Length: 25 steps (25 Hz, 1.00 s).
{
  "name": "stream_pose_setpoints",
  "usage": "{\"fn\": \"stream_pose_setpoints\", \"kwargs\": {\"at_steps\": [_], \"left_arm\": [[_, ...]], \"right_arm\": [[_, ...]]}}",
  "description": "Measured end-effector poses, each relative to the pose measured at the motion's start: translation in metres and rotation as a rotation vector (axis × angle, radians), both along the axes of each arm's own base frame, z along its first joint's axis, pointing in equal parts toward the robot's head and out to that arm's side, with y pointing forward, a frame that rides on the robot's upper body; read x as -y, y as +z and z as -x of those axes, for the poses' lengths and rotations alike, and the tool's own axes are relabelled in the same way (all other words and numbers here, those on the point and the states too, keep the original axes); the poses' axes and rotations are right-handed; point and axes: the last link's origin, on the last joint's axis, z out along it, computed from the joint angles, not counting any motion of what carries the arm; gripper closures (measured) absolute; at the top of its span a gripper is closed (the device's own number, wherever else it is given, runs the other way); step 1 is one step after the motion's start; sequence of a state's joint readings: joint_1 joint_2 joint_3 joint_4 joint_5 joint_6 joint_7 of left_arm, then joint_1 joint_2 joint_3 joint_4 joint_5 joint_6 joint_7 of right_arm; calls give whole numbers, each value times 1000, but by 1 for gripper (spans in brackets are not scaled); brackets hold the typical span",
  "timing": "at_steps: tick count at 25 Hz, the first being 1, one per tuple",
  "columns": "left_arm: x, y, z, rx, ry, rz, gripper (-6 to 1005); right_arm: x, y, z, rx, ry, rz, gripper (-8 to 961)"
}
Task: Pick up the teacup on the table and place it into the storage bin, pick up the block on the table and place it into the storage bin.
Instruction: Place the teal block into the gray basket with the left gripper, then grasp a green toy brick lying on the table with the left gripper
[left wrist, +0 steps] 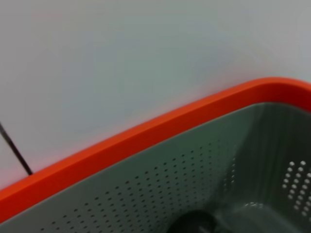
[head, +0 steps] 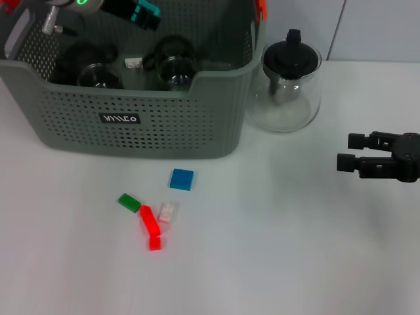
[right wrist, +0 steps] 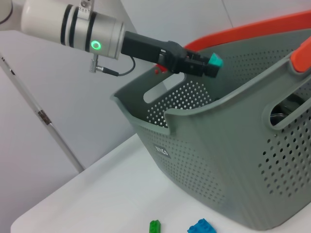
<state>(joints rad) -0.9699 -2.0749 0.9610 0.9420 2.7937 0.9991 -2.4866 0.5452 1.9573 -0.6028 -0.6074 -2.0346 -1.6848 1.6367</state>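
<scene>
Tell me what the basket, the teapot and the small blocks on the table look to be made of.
Storage bin: likely moulded plastic, matte grey-green, its walls punched with even holes. Teapot: clear glass by its see-through body, with a black lid that looks like plastic. Blocks: probably hard plastic, bright solid colours with studded tops; one pale block looks translucent.

Count of items on the counter point(head: 295, 262): one storage bin point(head: 151, 125); one glass teapot point(head: 290, 82) with black lid. Loose blocks, five: one blue block point(head: 182, 179), one green block point(head: 129, 203), two red blocks point(head: 150, 222), one clear block point(head: 167, 211). Inside the bin: two glass teacups point(head: 174, 69) and one small white piece point(head: 134, 63).
</scene>
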Motion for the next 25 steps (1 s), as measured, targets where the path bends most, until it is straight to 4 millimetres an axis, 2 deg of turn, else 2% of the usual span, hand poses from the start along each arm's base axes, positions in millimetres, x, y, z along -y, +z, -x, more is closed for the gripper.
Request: {"fn": "stream_pose_setpoints", "kwargs": {"at_steps": [4,9,12,14,17,20,22,25], "left_arm": [[-1,-4,4,-24,0,-12,533],[0,-5,3,-27,-2,-13,315],[4,1,-4,4,-6,1,259],[13,9,-17,69,-26,38,222],[37,22,-40,210,-115,133,205],[78,41,-62,376,-305,262,206],[100,49,-66,441,-405,336,207],[133,56,-60,458,-522,466,208]], "right_arm": [[1,0,-1,1,-3,0,9],[2,-1,-1,-2,-1,5,10],[3,-1,-1,-3,-1,7,10],[3,-1,-2,-3,-2,6,11],[3,0,-2,-2,-2,5,11],[3,0,-2,-3,-2,3,10],[3,1,-2,-3,0,0,10],[3,1,-3,-3,0,0,10]]}}
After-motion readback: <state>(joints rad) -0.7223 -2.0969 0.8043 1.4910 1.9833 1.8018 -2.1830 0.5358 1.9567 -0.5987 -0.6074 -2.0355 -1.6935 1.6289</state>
